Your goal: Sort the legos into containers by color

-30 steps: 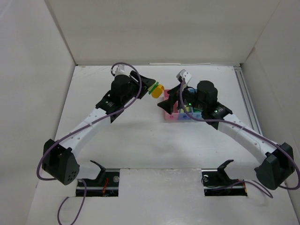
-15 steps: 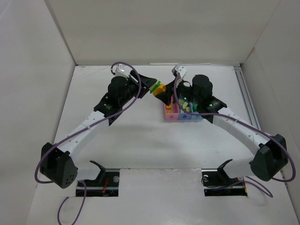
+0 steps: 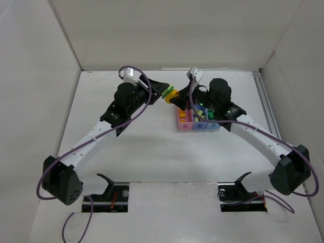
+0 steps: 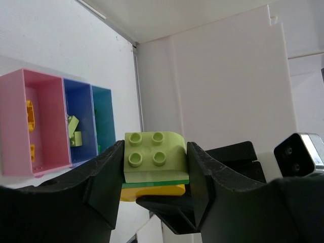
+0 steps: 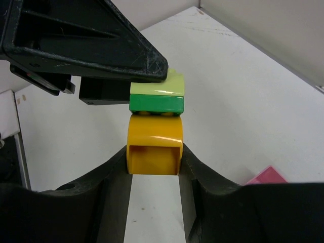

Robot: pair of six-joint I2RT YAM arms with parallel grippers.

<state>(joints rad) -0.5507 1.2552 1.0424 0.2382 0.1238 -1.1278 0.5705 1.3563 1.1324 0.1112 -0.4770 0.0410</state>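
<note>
Separation of a three-brick stack was, by my reading, the step in hand. The left end effector [image 4: 156, 169] was clenched on the pale yellow-green brick [image 4: 154, 152] at one end of the stack, a finger on each flank. Facing it, the right end effector [image 5: 154, 164] was clenched on the orange brick [image 5: 154, 136] at the other end. Between those two bricks sat a thin dark green plate [image 5: 155, 104], which neither end effector appeared to touch. The stack hung above the desk [image 3: 152, 147], just off the pink bin [image 4: 48, 121], on its left side. Joined to the pink bin was the blue-purple bin [image 4: 81, 101], and next past it the light blue bin [image 4: 104, 111]. Orange pieces [image 4: 30, 114] lay in the pink bin and pale green pieces [image 4: 73, 131] in the blue-purple one. The next move probably called for a firm pull apart. Which brick the plate would follow I could not tell, so a second split seemed likely.
</note>
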